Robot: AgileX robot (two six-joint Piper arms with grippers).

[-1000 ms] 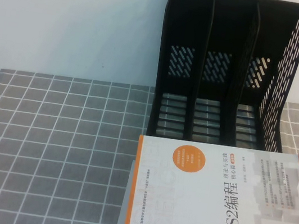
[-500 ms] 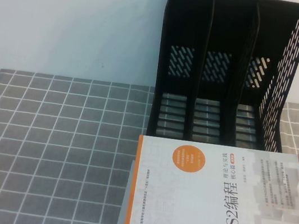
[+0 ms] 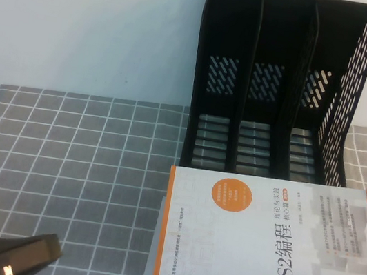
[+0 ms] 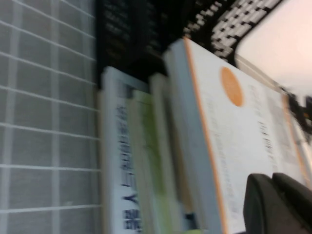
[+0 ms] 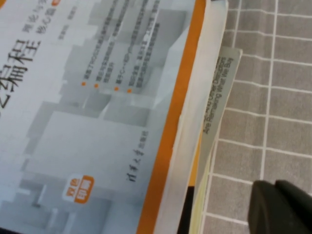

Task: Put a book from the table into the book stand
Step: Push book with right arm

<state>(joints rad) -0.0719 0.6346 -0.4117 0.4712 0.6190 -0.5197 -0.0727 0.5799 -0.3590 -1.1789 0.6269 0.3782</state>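
Observation:
A stack of books lies at the front right of the table; the top one is a white and orange book (image 3: 270, 252) with "ROS2" on its cover. It also shows in the left wrist view (image 4: 234, 141) and the right wrist view (image 5: 107, 107). The black book stand (image 3: 275, 89), with three slots, stands upright behind the stack, and all its slots are empty. My left gripper (image 3: 40, 249) is low at the front left, well left of the stack; in its wrist view (image 4: 278, 204) it is shut and empty. My right gripper (image 5: 282, 207) is shut and empty over the cloth beside the stack's edge.
A grey checked cloth (image 3: 81, 163) covers the table. Under the top book lie other books with their spines showing (image 4: 126, 165). A white wall rises behind the stand.
My left gripper has come into the high view at the bottom left and moved right, toward the books. The books and the stand have not moved.

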